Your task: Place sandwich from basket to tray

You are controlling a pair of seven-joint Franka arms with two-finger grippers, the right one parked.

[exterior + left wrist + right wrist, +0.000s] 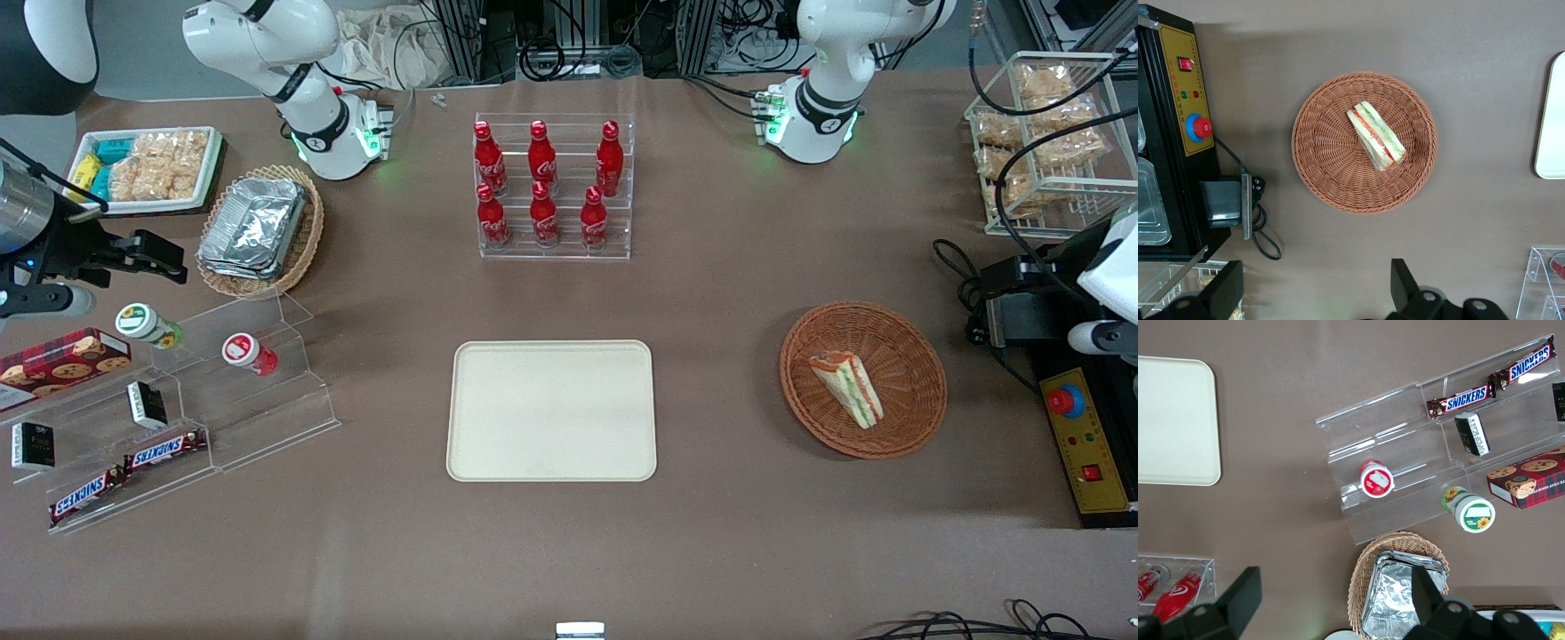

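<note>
Tray (551, 411): bare, mid-tabletop.
Basket (1365, 142): toward the working arm's tabletop edge.
Gripper (1315, 293): above the tabletop beside the basket, fingers (1403, 283) spread wide, empty.
Sandwich (1377, 135): in basket; likely light, soft (slippery wrap); pinch its long sides gently.

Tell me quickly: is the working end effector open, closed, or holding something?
End effector: open, holding nothing, above the table beside the basket; sandwich lies in it.
</note>
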